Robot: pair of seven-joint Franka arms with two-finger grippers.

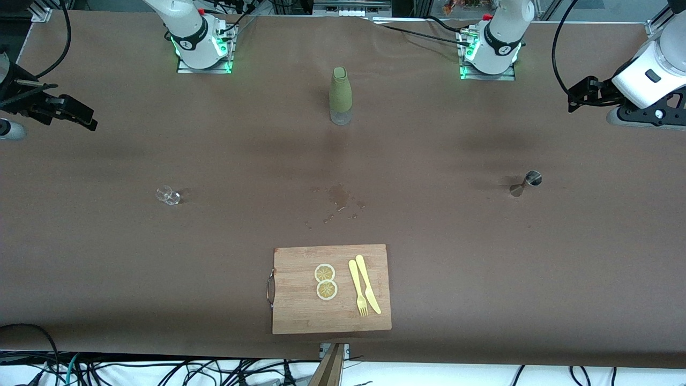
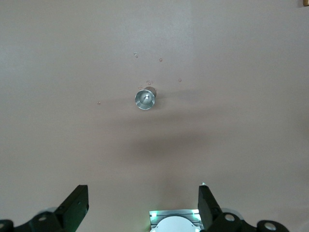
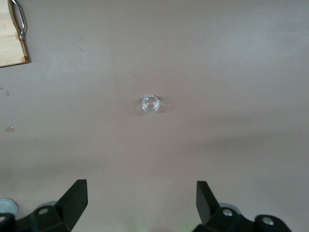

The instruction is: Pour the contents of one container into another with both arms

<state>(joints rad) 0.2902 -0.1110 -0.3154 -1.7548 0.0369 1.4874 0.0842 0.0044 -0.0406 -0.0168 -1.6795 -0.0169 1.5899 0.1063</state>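
Found the left claw (image 2: 142, 199) released, fingers (image 2: 77, 205) spread wide with nothing between them, hung over the table (image 1: 482, 268) at the left arm's end. Looked straight down from there on a small metal jigger (image 2: 145, 99), standing alone with a few droplets around it. Found the right claw (image 3: 140, 197) likewise released and empty, over the right arm's end, with a small clear glass (image 3: 150, 104) below it.

Judged the step as the first reach, one vessel per arm. Needed each claw lowered squarely over its vessel and closed gently: glass likely slippery, jigger narrow-waisted and easily tipped. Seemed best gripped low on the body, kept upright until the two met.

Saw plenty of bare table around both vessels, well apart from each other. Noted a green bottle (image 1: 341, 96) between the two bases, and a damp patch (image 1: 337, 201) nearer the front camera than the bottle. Noted a wooden cutting board (image 1: 331, 289) nearer again, close to the table's edge, carrying two lemon slices (image 1: 325, 281), a yellow fork (image 1: 358, 289) and a knife (image 1: 368, 284). Reckoned the middle, over the damp patch, the roomiest meeting place, clear of bottle and board.
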